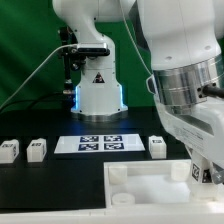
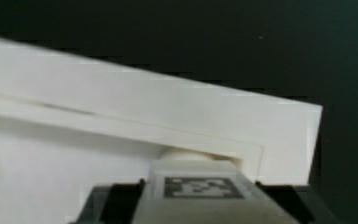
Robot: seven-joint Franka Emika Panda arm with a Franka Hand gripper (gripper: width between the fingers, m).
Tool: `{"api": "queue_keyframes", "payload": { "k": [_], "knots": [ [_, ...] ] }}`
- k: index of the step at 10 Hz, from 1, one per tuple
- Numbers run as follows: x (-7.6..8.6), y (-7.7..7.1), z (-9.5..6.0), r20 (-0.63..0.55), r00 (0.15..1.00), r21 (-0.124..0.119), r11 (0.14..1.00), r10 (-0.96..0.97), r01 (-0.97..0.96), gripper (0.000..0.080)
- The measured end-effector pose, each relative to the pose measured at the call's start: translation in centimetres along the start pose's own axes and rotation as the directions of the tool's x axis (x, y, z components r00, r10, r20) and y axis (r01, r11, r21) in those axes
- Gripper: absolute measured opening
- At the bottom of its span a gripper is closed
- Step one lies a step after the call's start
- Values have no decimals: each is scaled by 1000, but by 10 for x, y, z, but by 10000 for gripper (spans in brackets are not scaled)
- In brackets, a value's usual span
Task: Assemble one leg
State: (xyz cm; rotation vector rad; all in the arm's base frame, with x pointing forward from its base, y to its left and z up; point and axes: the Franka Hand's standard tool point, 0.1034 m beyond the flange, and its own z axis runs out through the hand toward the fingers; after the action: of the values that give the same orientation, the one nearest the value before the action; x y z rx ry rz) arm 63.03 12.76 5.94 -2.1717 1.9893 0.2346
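My gripper is shut on a leg, a small white post with a black-and-white tag on its face, held between the dark fingers. The leg's far end sits right at a round corner socket of the large flat white panel; I cannot tell if it is seated. In the exterior view the gripper holds the leg over the panel's corner on the exterior view's right.
Three loose legs lie behind the panel: two on the exterior view's left and one on the right. The marker board lies between them. The arm's white base stands behind.
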Motion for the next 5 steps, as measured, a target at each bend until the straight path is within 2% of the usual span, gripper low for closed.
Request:
{"api": "queue_keyframes", "payload": {
  "k": [1, 2, 3, 4, 5],
  "knots": [
    [0, 0, 0, -1, 1000, 0, 1000, -8, 8, 293],
    [-1, 1, 0, 0, 998, -3, 998, -68, 68, 383],
    [-5, 2, -1, 5, 992, -9, 992, -129, 129, 531],
    [-6, 2, -1, 4, 958, -14, 958, -286, 286, 531],
    [-4, 2, -1, 1, 891, -17, 891, -453, 453, 634]
  ]
}}
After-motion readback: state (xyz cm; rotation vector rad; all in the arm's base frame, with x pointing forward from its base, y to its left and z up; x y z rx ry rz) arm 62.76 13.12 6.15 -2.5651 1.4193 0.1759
